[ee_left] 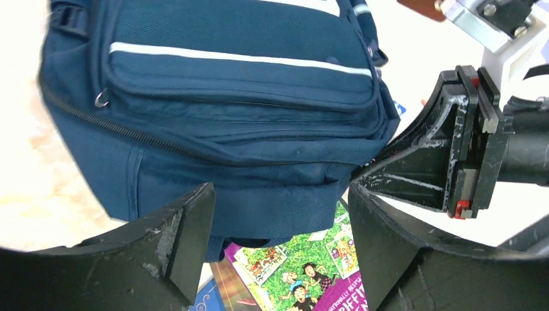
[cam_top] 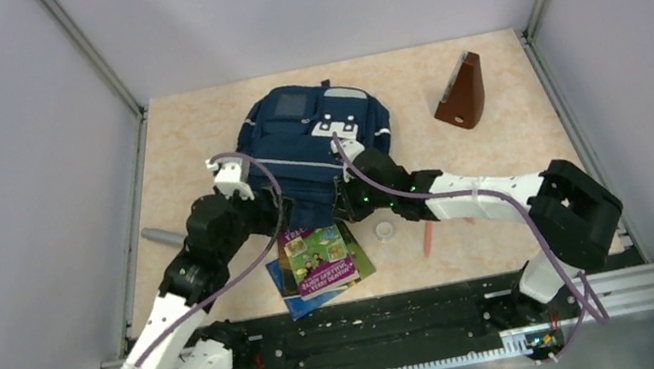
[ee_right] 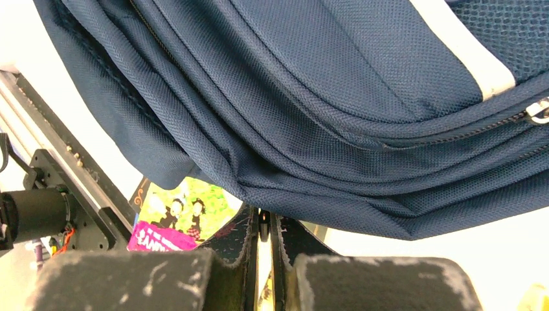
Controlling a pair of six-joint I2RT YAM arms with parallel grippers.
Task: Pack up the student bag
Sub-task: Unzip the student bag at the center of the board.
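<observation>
Two grippers sat at the near edge of the bag, in the middle of the table: left gripper spread wide, right gripper pressed together. If it caught only the hem, a pull could slip and disturb the books beneath.

Left arm: climbs from its base at the near left of the bench, elbow bent, forearm reaching inward toward the middle.
Left end effector: spread wide, its two black fingers well apart, their inner edges scuffed white.
Right arm: folds at a bulky black joint on the right, then a white link runs leftward, low over the bench.
Right end effector: fingers pressed together, only a thin slit between them, pads worn grey.
Spacing: both end effectors sit near each other mid-bench, the right just beside the left's right finger.
Purple cable: one trails along each arm.
</observation>
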